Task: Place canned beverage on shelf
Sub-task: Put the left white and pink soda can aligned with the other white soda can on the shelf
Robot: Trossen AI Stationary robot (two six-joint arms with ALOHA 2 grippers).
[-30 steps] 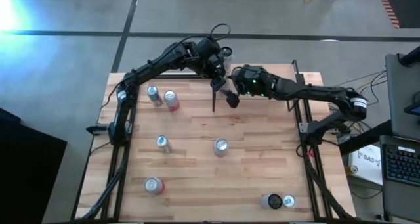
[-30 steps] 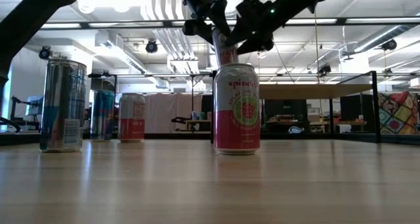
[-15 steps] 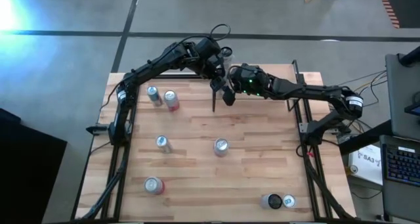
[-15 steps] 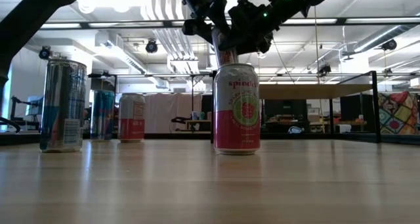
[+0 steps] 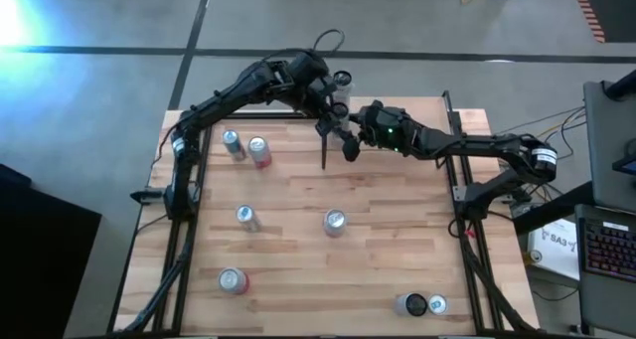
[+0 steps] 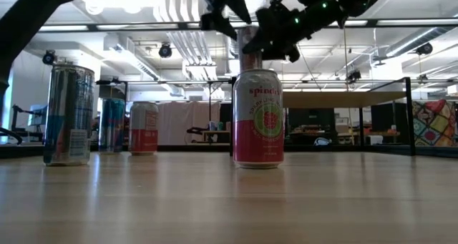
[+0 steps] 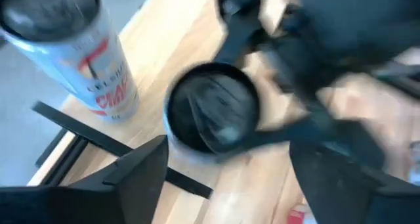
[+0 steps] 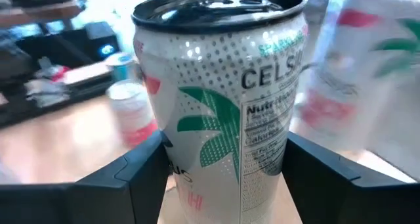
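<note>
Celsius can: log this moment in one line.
left gripper: open | right gripper: shut on Celsius can | can: upright, off the table

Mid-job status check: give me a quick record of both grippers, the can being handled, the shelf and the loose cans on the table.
left gripper: open, raised over the table's far edge, facing the can
right gripper: shut on Celsius can, meeting the left gripper
Celsius can: upright, in the air, between the right fingers
shelf: another Celsius can already on it
table: several loose cans standing, including a pink can
task: not yet done
</note>
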